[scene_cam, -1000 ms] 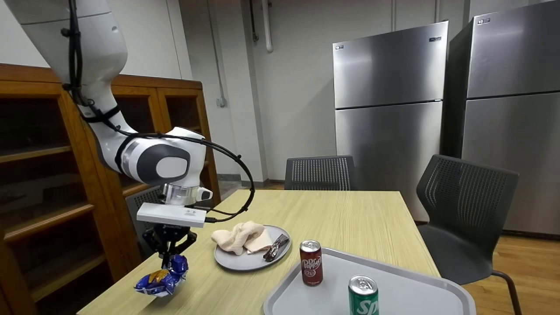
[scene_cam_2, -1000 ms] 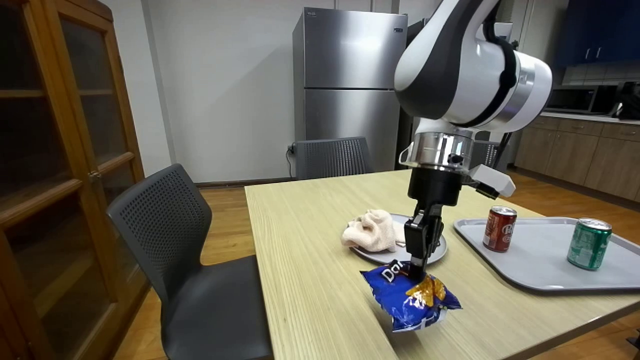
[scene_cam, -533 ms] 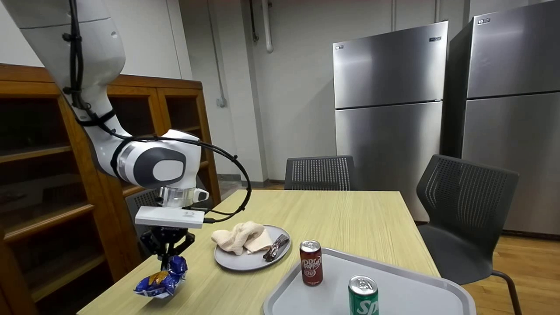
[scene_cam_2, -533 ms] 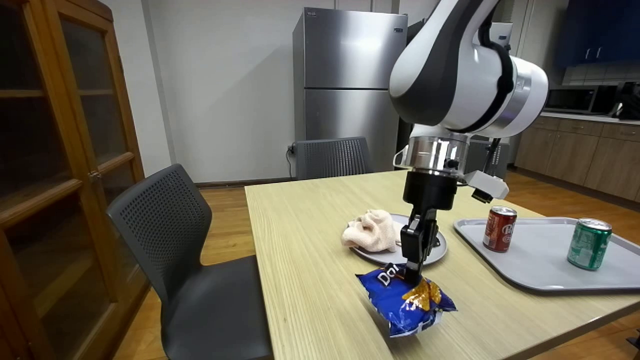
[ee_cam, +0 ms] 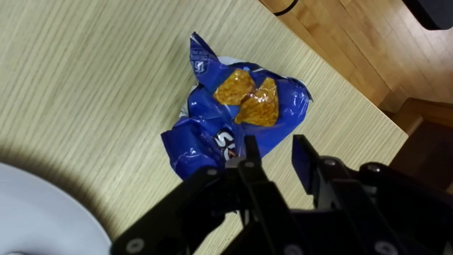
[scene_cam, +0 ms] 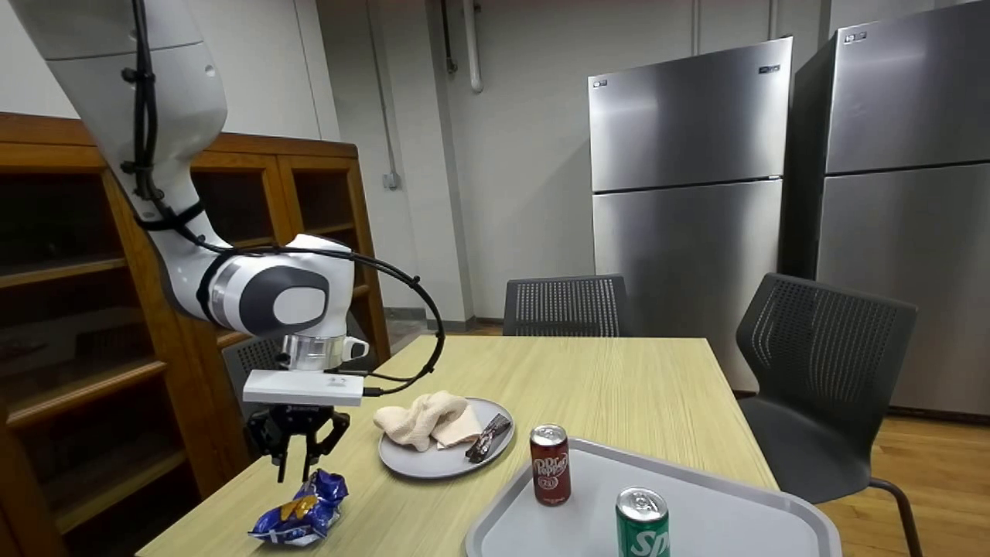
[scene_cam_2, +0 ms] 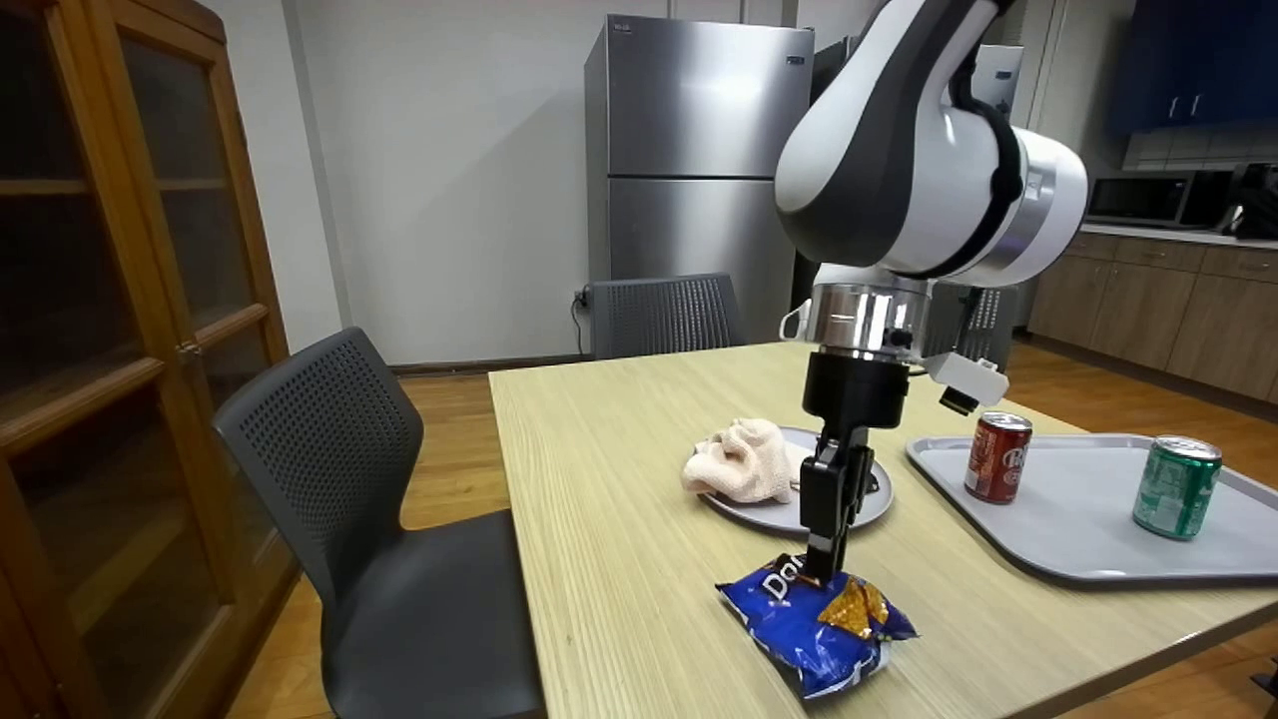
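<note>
On my feeds I record a grey plate (scene_cam: pixel 433 465) near the jaws, lying left of them in the wrist view. It carries a crumpled cream cloth (scene_cam: pixel 421 418) and a dark wrapped item (scene_cam: pixel 488 439). Right of the jaws in both exterior views I find a grey tray (scene_cam: pixel 719 518) bearing a red can (scene_cam: pixel 551 466) marked Dr Pepper and, farther from the jaws, a green can (scene_cam: pixel 643 526), both upright. Plate and tray rest on a pale desk (scene_cam: pixel 588 379). Well apart from the jaws I log a steel refrigerator (scene_cam: pixel 688 232) and, in an exterior view, a dark chair (scene_cam: pixel 827 387) to their right and a brown cabinet (scene_cam: pixel 85 393) to their left.
</note>
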`<state>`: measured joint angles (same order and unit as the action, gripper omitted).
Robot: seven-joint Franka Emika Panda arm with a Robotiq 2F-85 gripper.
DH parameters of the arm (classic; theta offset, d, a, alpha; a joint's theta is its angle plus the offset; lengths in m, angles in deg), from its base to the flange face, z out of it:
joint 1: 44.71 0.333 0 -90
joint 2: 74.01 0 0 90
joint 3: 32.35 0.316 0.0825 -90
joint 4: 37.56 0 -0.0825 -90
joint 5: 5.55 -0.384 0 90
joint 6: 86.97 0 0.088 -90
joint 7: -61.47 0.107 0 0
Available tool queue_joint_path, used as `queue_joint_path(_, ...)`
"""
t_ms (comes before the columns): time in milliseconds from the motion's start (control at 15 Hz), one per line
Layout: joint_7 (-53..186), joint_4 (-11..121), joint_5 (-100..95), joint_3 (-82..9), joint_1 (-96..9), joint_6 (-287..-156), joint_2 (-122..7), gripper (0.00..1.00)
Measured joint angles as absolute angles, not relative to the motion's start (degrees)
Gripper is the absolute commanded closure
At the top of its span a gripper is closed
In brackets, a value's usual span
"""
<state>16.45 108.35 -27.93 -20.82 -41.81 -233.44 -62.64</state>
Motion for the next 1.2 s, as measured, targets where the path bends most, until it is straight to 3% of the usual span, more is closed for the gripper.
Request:
queue_joint_path(333, 18.56, 107.26, -21.78, -21.38, -41.81, -232.42, -63.76, 0.01)
queue_joint_path(1200, 34.31, 102.62, -20.27, -28.44, -44.15, -237.98, -64.79, 0.0)
